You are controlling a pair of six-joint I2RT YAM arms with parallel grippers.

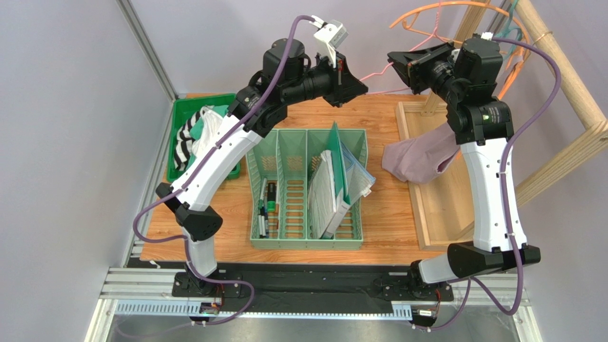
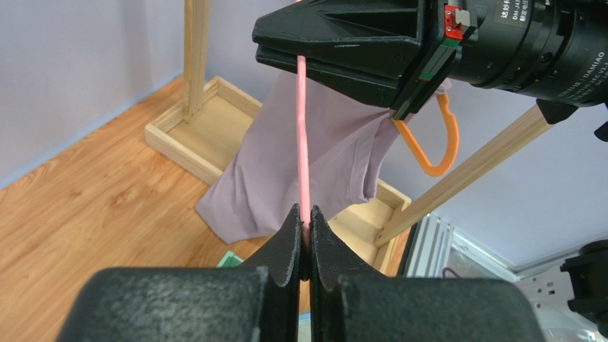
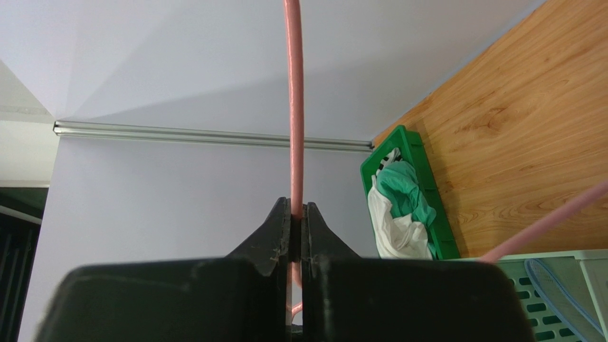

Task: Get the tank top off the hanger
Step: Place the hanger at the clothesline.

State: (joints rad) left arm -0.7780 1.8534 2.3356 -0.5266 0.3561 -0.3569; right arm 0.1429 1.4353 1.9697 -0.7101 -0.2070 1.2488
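I am looking at a pink hanger [image 2: 302, 128], and the tank top [image 2: 264, 178] is showing plain dusty mauve. A second hanger [image 2: 452, 132] is glowing orange. In the green bin [image 1: 202, 100], a cloth [image 1: 184, 146] is showing black-and-white stripes.

I see the thin pink hanger [image 2: 303, 142] as smooth, slightly glossy plastic. The mauve tank top [image 2: 260, 178] is soft, matt cloth. The left gripper [image 2: 305, 226] has black fingers [image 2: 285, 249], grainy and matt. The wooden table [image 2: 85, 206] shows clear grain with a light sheen.
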